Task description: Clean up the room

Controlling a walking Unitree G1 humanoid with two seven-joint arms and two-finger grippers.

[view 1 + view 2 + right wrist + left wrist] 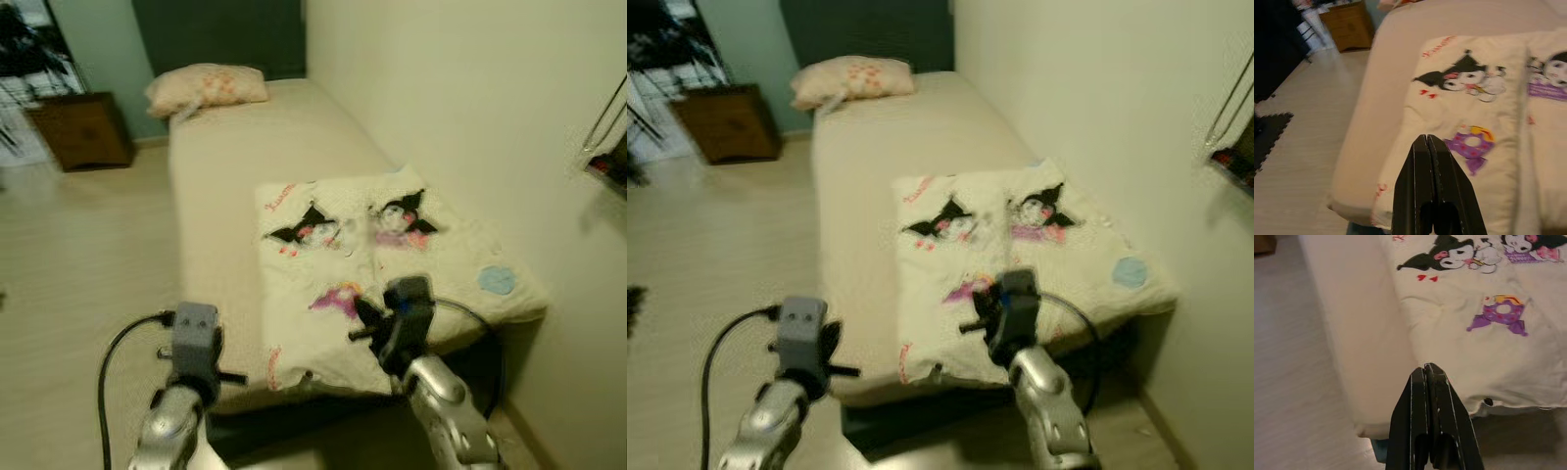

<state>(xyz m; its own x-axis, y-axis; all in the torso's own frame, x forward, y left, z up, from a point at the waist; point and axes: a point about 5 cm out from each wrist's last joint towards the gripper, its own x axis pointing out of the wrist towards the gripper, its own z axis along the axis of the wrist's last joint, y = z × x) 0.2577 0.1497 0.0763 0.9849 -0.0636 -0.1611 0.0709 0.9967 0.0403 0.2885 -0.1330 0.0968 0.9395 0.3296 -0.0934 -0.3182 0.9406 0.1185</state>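
A folded cream blanket [392,264] printed with black-eared cartoon figures lies across the foot of a bed [235,166]. A pink-patterned pillow [206,88] rests at the far head end. My left gripper [1427,377] is shut and empty, held off the bed's near corner beside the blanket's edge. My right gripper [1427,144] is shut and empty too, hovering above the blanket [1474,98] near a purple figure [1471,147]. Both arms rise in front of the bed's foot.
A cream wall [470,88] runs along the bed's right side. A wooden nightstand [83,129] stands at the far left on the pale wood floor [78,284]. A dark mat [1268,132] lies on the floor to the left.
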